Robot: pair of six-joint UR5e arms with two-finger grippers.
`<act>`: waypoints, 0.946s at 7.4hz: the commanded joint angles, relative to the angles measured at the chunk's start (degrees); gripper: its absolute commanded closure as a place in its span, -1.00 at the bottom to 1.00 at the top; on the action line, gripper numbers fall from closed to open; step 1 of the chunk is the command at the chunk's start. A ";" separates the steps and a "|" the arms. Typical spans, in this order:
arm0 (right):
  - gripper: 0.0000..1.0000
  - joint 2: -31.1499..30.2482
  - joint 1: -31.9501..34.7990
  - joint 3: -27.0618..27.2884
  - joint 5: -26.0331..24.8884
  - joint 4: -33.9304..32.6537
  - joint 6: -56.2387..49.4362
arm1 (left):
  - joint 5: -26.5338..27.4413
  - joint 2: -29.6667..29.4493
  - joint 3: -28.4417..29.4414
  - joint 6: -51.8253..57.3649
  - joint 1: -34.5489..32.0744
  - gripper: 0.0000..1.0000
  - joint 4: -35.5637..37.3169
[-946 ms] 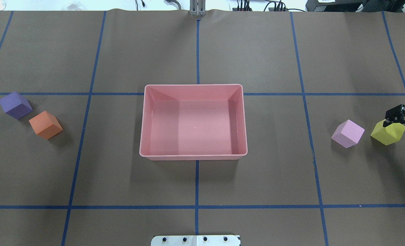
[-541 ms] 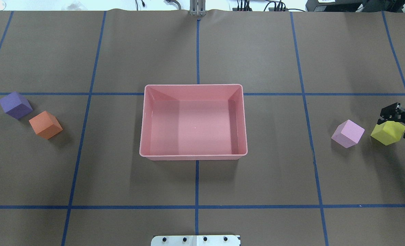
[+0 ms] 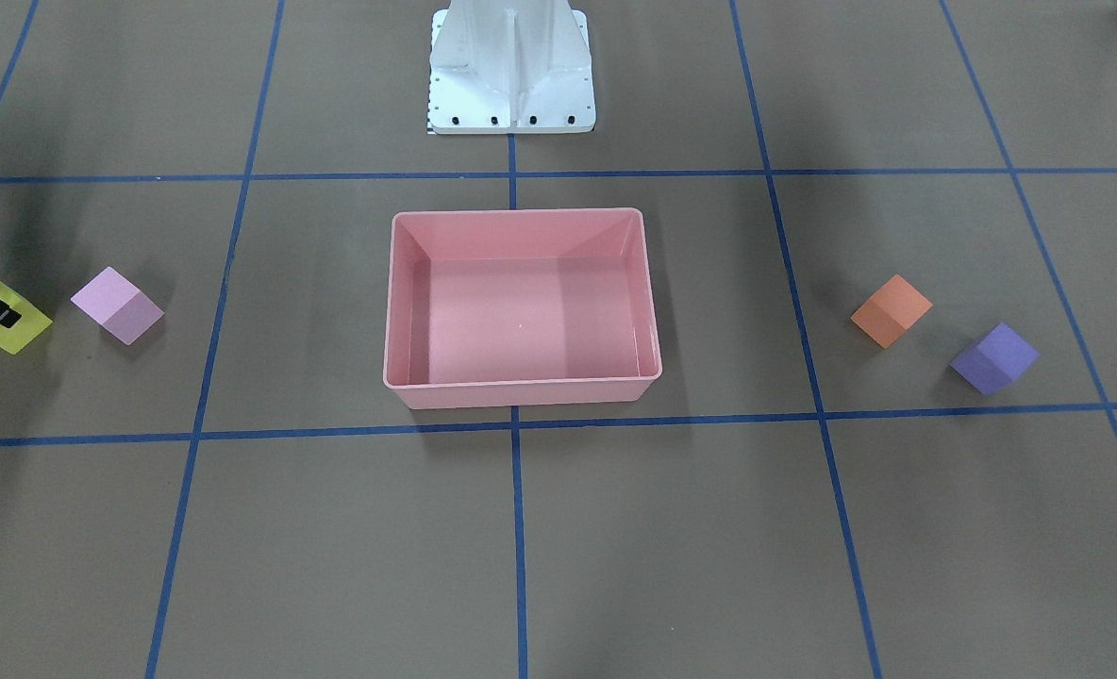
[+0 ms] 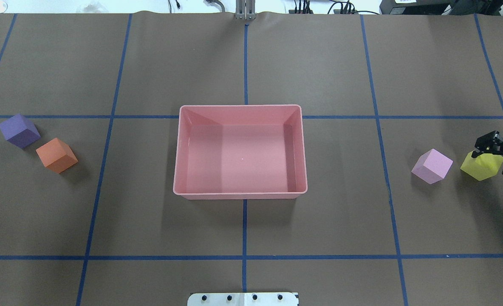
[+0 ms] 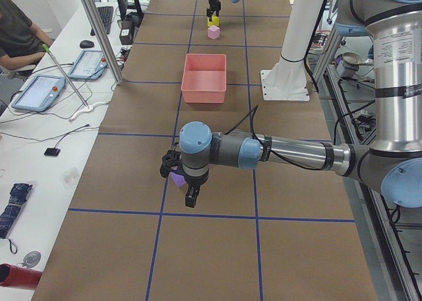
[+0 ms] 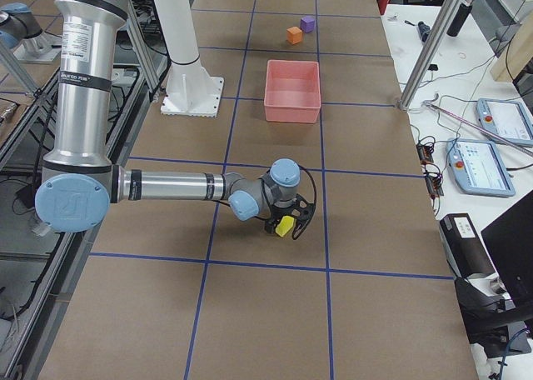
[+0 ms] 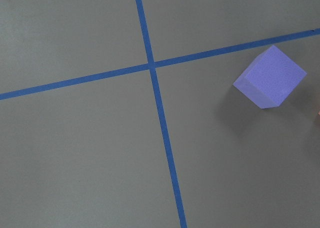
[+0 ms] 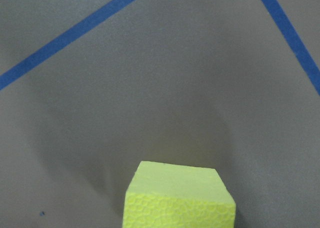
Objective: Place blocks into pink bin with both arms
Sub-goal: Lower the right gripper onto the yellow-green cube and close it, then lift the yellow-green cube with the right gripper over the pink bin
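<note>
The pink bin [image 4: 178, 148] stands empty at the table's middle. The purple block [image 4: 19, 131] and orange block [image 4: 56, 155] lie at the left. The light pink block [image 4: 432, 166] and yellow block [image 4: 481, 168] lie at the right. My right gripper [image 4: 498, 156] is open at the right edge, with a finger on either side of the yellow block, which rests on the table. The right wrist view shows the yellow block [image 8: 180, 198] low and centred. My left gripper [image 5: 181, 182] shows only in the exterior left view, above the purple block [image 5: 176, 179]. It is open.
The white pedestal base [image 3: 511, 66] stands behind the bin on the robot's side. Blue tape lines cross the brown table cover. An operator and tablets are at a side desk [image 5: 39, 90] beyond the table's far edge.
My right gripper lowered slightly over the yellow block. No block has moved.
</note>
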 commanded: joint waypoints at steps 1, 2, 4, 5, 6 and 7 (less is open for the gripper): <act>0.87 0.53 -0.18 -0.50 0.15 0.01 0.28 | 0.00 0.00 -0.39 0.02 0.00 -1.00 0.00; 1.00 0.44 0.08 1.50 0.94 -0.08 0.19 | 0.00 -0.09 -0.39 0.02 0.00 -1.00 0.00; 1.00 0.96 7.00 10.70 6.28 -7.05 0.19 | -0.96 -0.09 -0.57 -0.07 0.00 -1.00 -2.10; 1.00 5.40 7.03 14.49 6.05 -13.90 0.19 | -2.54 -0.09 -0.48 -0.07 0.00 -1.00 -2.28; 1.00 12.93 5.90 14.88 5.26 -20.06 0.28 | -2.81 -0.09 -0.39 -0.07 0.00 -1.00 -2.29; 1.00 18.92 1.88 15.32 3.69 -22.03 0.80 | -2.90 -0.09 -0.30 -0.07 0.00 -1.00 -2.20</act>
